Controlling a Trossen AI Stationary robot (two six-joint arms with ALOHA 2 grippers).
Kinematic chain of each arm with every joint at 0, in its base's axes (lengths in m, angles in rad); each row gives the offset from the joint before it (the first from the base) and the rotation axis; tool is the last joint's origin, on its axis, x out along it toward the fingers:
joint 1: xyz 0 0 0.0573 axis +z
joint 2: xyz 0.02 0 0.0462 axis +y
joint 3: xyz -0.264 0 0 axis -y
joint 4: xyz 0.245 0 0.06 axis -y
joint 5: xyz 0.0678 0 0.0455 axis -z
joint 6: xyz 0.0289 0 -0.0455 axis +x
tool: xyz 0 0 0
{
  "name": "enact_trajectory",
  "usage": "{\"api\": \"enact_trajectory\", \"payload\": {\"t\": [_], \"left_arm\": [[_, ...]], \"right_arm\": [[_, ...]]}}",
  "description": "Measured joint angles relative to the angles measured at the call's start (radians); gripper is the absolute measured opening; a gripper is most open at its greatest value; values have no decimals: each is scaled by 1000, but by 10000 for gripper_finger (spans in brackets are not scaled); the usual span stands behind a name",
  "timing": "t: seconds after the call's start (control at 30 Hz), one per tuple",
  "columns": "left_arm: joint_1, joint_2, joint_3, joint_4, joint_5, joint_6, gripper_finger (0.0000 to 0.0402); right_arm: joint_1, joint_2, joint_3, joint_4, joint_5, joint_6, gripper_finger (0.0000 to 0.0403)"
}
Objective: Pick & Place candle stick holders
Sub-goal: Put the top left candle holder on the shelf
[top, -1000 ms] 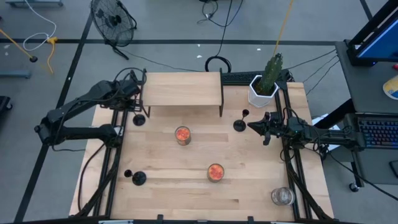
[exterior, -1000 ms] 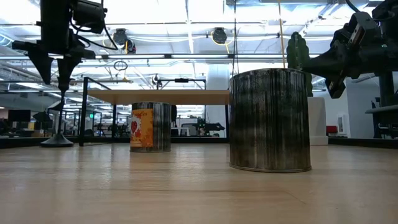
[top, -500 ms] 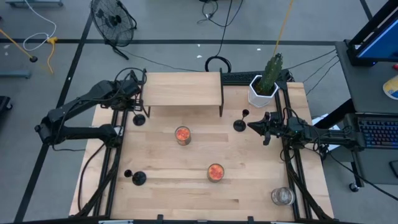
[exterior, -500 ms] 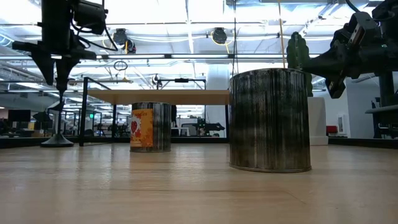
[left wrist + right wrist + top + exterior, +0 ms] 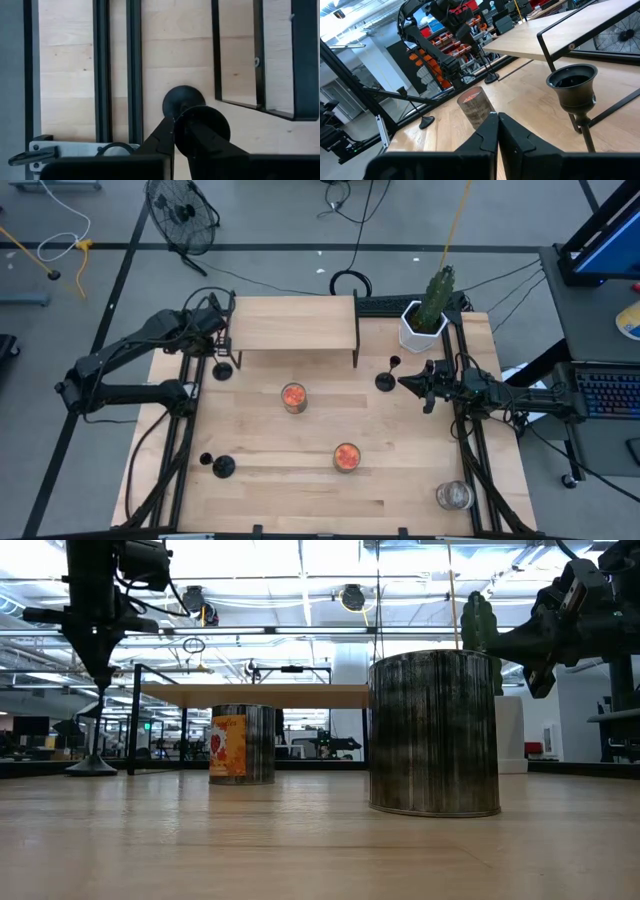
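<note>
At the far-left corner of the worktop point(image 5: 270, 510), the left pincer point(image 5: 222, 352) hangs pointing straight down beside the left leg of the small raised wooden shelf point(image 5: 295, 323), its fingers drawn together on the thin stem of the first candle stick holder point(image 5: 224, 372), whose round black base sits flat on the wood just under it; the left wrist view shows the two dark fingers meeting over that round base, and the low view shows the pincer closed around the top of the upright stem. Nearer the front on the same left side, the second candle stick holder point(image 5: 222, 467) stands alone on its base, well apart from both arms. Toward the middle stand two glass jars with orange contents, the farther jar point(image 5: 293, 396) just in front of the shelf and the nearer jar point(image 5: 346, 457) to its right and closer to the front edge. Right of the shelf, the third candle stick holder point(image 5: 386, 380) stands upright, its little cup showing large in the right wrist view. Just beside it, the right pincer point(image 5: 404, 382) hovers with its fingers fully closed and nothing between them, not touching the holder. Behind it sits a white pot with a cactus point(image 5: 424, 320), and a clear glass jar point(image 5: 453, 496) stands at the front-right corner.
</note>
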Motion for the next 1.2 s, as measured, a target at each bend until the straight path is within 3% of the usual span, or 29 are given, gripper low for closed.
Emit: {"api": "enact_trajectory", "payload": {"t": [0.5, 1.2], "left_arm": [[0, -5, 0, -83, 30, 17, 16], [0, -119, -4, -117, 101, 3, 9]], "right_arm": [[0, 0, 0, 0, 0, 0, 4], [0, 0, 0, 0, 0, 0, 4]]}}
